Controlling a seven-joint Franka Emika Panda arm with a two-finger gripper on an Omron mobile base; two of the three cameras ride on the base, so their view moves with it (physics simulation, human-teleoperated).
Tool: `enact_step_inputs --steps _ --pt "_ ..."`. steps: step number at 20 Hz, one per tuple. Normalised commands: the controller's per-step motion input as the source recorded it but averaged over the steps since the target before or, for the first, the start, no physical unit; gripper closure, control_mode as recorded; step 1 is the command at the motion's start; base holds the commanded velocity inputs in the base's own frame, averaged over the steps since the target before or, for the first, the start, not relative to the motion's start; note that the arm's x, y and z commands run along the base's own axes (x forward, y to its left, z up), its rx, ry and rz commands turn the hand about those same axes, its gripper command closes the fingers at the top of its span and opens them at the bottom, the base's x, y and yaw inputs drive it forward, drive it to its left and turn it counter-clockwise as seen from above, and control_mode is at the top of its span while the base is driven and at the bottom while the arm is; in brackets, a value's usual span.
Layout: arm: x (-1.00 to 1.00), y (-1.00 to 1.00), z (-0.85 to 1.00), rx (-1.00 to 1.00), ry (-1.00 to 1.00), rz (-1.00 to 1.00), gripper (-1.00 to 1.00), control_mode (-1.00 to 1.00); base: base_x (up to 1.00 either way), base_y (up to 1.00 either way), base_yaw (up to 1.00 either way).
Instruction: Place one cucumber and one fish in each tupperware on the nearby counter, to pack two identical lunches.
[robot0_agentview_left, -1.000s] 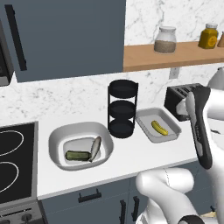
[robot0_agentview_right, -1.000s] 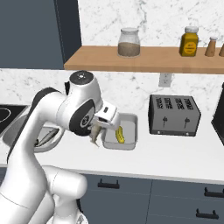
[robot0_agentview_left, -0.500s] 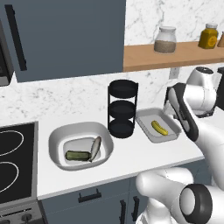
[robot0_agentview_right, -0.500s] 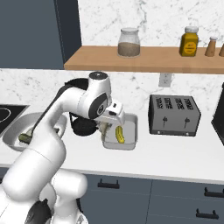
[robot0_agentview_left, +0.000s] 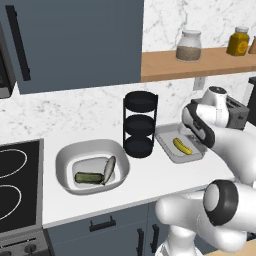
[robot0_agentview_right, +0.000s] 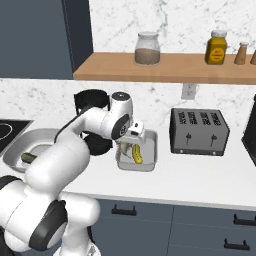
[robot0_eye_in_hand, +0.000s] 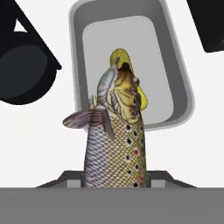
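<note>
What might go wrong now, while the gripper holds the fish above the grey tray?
The fish hangs head-down from the gripper, over the grey tray; released here, it could land on the yellow cucumber and lie crooked. The black rack stands close beside the arm.

White counter (robot0_agentview_left: 150, 187): tub (robot0_agentview_left: 67, 156), rack (robot0_agentview_left: 140, 125), tray (robot0_agentview_left: 165, 145), toaster (robot0_agentview_right: 199, 131).

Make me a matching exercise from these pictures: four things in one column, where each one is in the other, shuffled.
Things:
1. dark green cucumber
2. yellow-green cucumber
3. spotted fish
4. toaster

Places:
A. held in the tool above the grey tray
B. in the white tub beside a fish
C. on the counter right of the tray
D. lying in the grey tray

Pairs: 1-B, 2-D, 3-A, 4-C
</note>
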Motion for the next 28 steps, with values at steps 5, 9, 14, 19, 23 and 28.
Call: enact_step_inputs --steps 5,9,14,19,23,28 --pt "0.34 -0.13 -0.39 0.00 0.00 0.01 1.00 -1.00 0.00 0.00 0.00" --pt "0.25 0.16 -0.29 0.00 0.00 0.00 1.00 -1.00 0.00 0.00 0.00" --pt "0.41 0.20 -0.21 0.00 0.00 0.00 1.00 -1.00 0.00 0.00 0.00" --pt "0.50 0.09 -0.27 0.00 0.00 0.00 1.00 -1.00 0.00 0.00 0.00" --pt "0.38 0.00 -0.31 0.00 0.00 0.00 1.00 -1.00 0.00 0.00 0.00" --pt "0.18 0.00 -0.32 0.00 0.02 0.00 1.00 -1.00 0.00 0.00 0.00"
